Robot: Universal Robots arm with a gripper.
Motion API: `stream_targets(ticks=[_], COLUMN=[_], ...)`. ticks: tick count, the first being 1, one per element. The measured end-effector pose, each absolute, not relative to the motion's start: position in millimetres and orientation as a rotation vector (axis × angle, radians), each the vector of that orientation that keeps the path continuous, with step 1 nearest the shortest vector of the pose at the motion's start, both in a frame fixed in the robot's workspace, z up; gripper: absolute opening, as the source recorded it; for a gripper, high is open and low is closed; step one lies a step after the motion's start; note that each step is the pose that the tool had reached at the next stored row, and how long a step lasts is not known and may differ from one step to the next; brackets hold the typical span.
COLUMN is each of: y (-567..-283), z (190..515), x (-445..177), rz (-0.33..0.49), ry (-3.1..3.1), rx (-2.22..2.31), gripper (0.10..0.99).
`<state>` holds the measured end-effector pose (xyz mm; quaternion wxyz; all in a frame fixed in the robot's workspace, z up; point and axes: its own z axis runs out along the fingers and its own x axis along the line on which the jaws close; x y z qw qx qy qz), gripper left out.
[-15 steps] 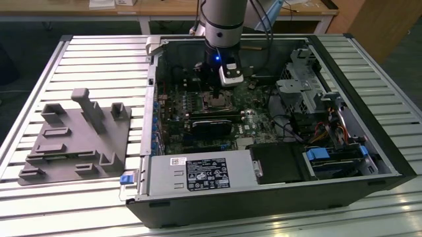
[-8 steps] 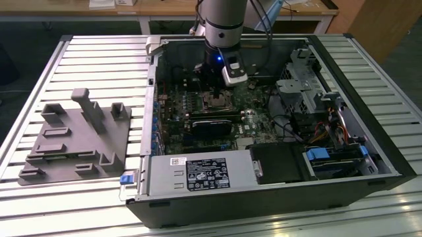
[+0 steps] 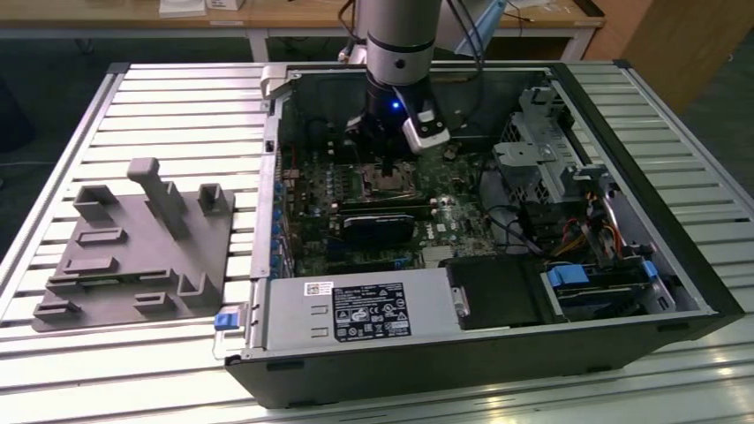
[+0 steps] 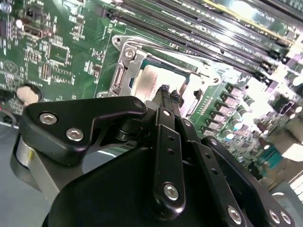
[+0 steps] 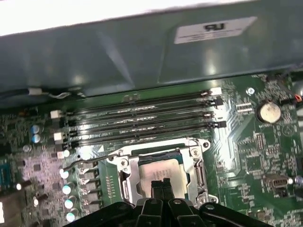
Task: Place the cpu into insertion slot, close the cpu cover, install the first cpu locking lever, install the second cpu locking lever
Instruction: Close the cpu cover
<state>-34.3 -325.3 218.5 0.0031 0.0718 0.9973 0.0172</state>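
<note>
The cpu [image 5: 161, 169] lies flat in the insertion slot [image 3: 389, 182] on the green motherboard, its silvery top [image 4: 150, 78] showing. The cpu cover [image 5: 129, 176] is a silvery frame lying down around the chip, and it is also visible in the second wrist view [image 4: 129, 71]. A thin wire locking lever [image 5: 87, 161] runs along the socket's side nearest the memory slots, its end sticking out past the socket. My gripper [image 5: 160, 185] hangs just above the chip with its black fingertips together and nothing between them; its tips [image 4: 168, 92] are close over the cpu.
Several long memory slots [image 5: 142, 120] lie right in front of the socket. A black graphics card [image 3: 377, 225] sits in front of it, and a labelled power supply [image 3: 353, 314] at the case front. Drive bays and cables [image 3: 589, 238] fill the exterior view's right. A grey fixture [image 3: 130, 247] stands outside the case.
</note>
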Motion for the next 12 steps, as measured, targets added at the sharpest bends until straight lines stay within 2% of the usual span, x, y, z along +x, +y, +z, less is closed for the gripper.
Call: stream_targets(ticks=[12], y=[-325.3], z=[218.3], x=[-34.6], rz=[0.052], ry=[3.132], rx=[0.080], gripper=[0.106])
